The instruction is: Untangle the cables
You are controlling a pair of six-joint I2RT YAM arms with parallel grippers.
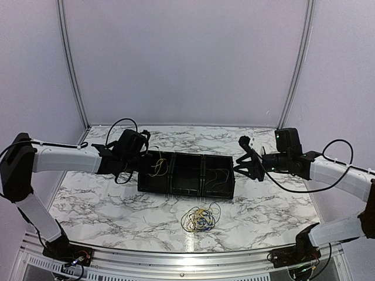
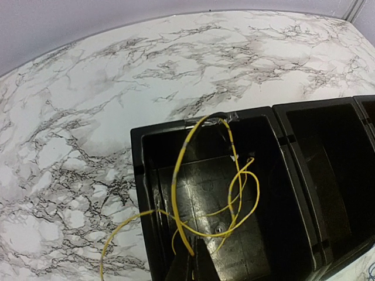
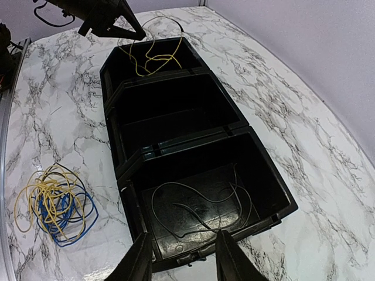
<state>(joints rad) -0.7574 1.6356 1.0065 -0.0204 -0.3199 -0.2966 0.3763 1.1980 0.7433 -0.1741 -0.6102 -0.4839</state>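
Note:
The tangle of cables (image 1: pixel 201 218), thin yellow and blue wires in a small loop pile, lies on the marble in front of the black three-compartment tray (image 1: pixel 186 192). The right wrist view shows the tangle (image 3: pixel 55 202) left of the tray. My left gripper (image 2: pixel 195 256) is shut on one yellow cable (image 2: pixel 181 175). That cable loops inside the tray's left compartment and spills over its wall onto the table. My right gripper (image 3: pixel 183 257) stands open above the near edge of the right compartment, nothing between its fingers. A thin grey cable (image 3: pixel 199 202) lies on that compartment's floor.
The tray's middle compartment (image 3: pixel 170 120) holds nothing I can see. The left gripper (image 1: pixel 150 159) hangs over the tray's left end and the right gripper (image 1: pixel 246 167) beside its right end. Purple walls enclose the marble table (image 1: pixel 275 205) at the back and sides.

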